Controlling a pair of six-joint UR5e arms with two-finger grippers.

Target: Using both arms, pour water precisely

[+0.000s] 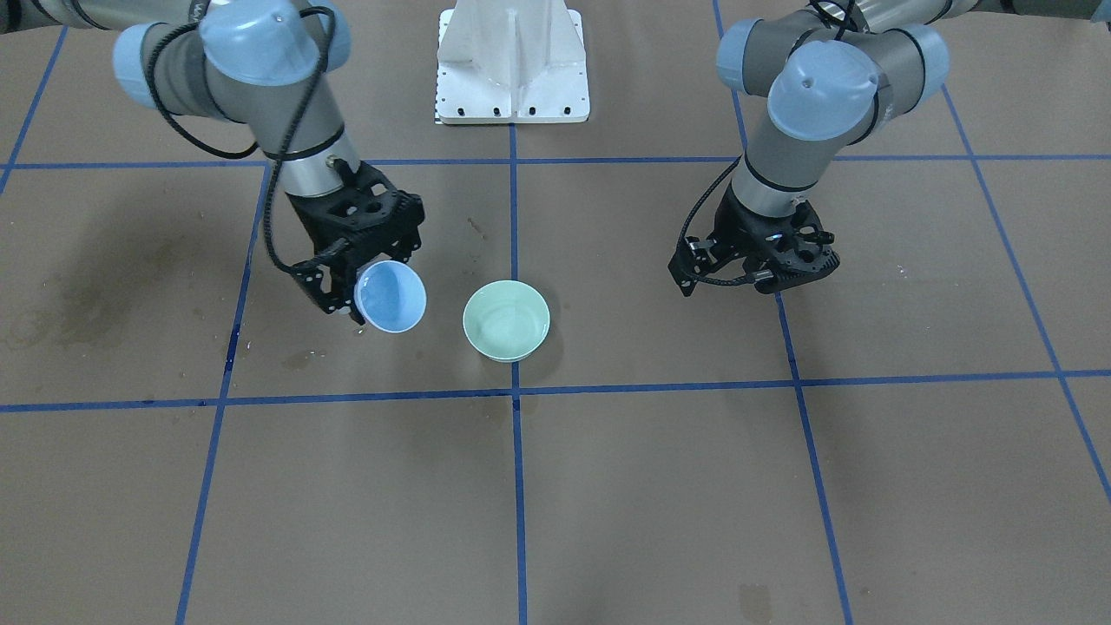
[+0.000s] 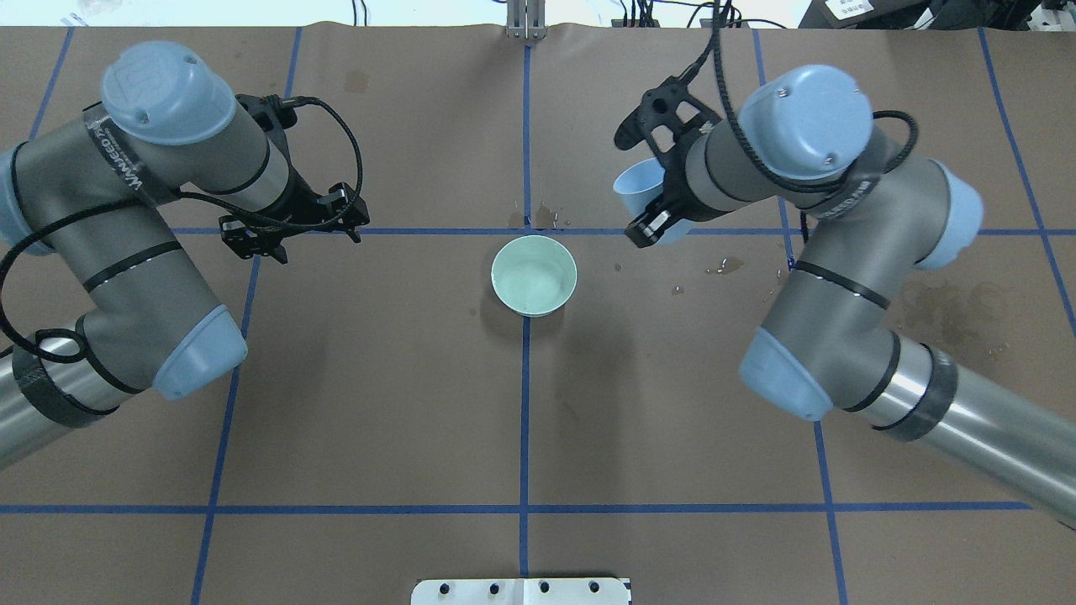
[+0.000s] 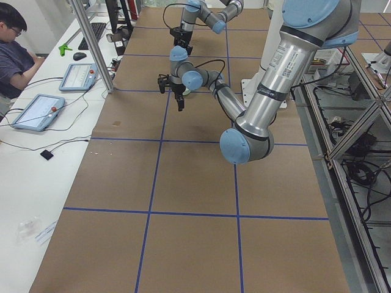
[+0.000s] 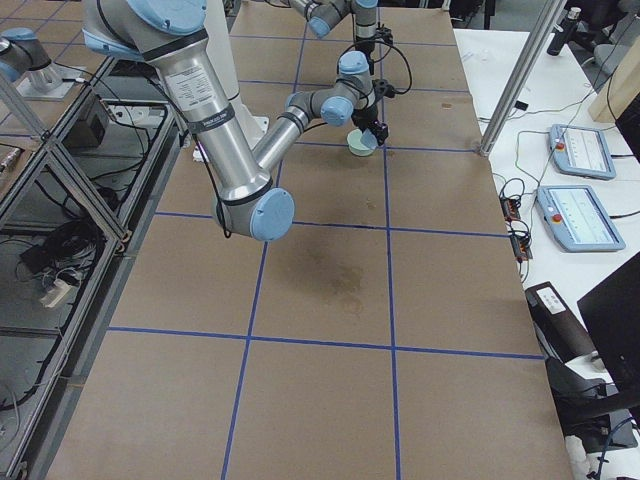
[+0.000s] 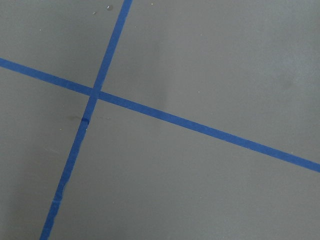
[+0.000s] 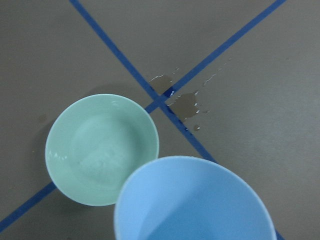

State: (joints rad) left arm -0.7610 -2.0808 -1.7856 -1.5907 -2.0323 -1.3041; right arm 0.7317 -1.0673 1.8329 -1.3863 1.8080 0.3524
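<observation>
My right gripper (image 1: 358, 293) is closed around the body of a light blue cup (image 1: 391, 296), which is lifted and tilted with its mouth toward a mint green bowl (image 1: 506, 319) standing on the table's centre line. In the right wrist view the blue cup (image 6: 195, 200) hangs just beside and above the green bowl (image 6: 100, 150). The water (image 6: 102, 161) shows as faint ripples in the green bowl; no stream is visible. My left gripper (image 1: 764, 276) hovers apart on the other side, pointing down over bare paper; its fingers are wide open.
Wet spots (image 6: 185, 102) mark the tape crossing by the bowl, and dark stains (image 1: 69, 304) lie farther out. The white pedestal (image 1: 512, 61) stands at the robot's side. A person (image 3: 15, 55) sits at a side desk with tablets.
</observation>
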